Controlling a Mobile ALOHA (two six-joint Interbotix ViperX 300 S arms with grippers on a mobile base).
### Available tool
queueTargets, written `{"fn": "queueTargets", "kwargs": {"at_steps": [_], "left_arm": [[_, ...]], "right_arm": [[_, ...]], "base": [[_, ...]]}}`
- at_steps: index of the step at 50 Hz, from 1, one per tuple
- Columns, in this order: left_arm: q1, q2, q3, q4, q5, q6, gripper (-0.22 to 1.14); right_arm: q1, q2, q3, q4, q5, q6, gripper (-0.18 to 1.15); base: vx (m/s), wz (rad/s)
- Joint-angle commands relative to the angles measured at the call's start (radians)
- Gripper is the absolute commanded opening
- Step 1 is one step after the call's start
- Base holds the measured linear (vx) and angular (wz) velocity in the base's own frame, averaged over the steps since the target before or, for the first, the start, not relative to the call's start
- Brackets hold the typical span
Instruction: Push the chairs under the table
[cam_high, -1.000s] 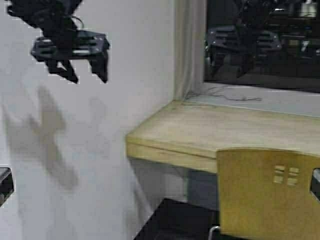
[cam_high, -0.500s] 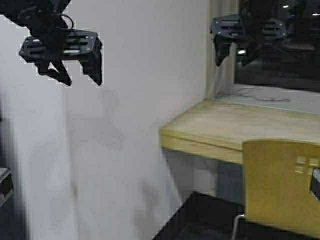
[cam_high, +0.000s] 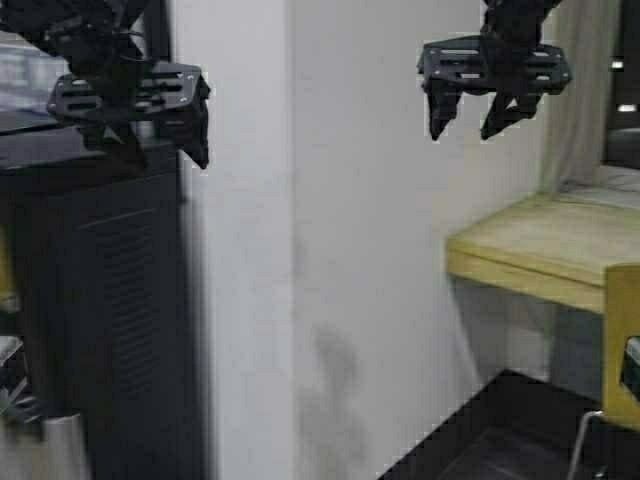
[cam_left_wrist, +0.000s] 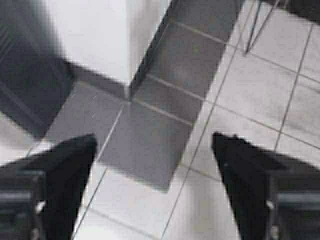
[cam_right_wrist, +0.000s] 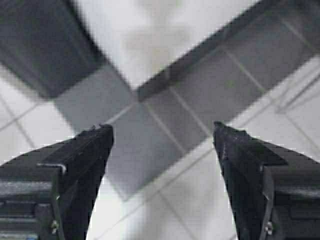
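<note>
Our right gripper (cam_high: 468, 128) hung high with its fingers spread wide and nothing between them; our left gripper (cam_high: 160, 150), equally open and empty, was raised in front of a tall dark louvred cabinet (cam_high: 100, 330). From the right gripper, the yellow-tan plywood-backed chair (cam_high: 622, 345) lay low and off to the right, only its edge showing, just in front of the long pale yellow wooden table (cam_high: 530, 255). We judged the right arm the nearer one.
</note>
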Motion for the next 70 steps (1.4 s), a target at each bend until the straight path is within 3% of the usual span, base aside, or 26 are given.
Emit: {"fn": "queueTargets", "kwargs": {"at_steps": [1, 16, 70], "left_arm": [[-0.003, -0.009, -0.031, 0.000, -0.002, -0.002, 1.00], [0.002, -0.081, -0.037, 0.012, 0.077, 0.006, 1.00], [0.014, -0.023, -0.092, 0.026, 0.118, -0.023, 1.00]], "right_arm": [[-0.005, -0.020, -0.002, 0.002, 0.012, 0.003, 0.94], [-0.005, -0.020, -0.021, 0.002, 0.015, 0.000, 0.94], [-0.012, 0.029, -0.055, -0.008, 0.041, -0.005, 0.94]], "base": [[-0.35, 0.28], [-0.34, 0.09], [-0.35, -0.07]]}}
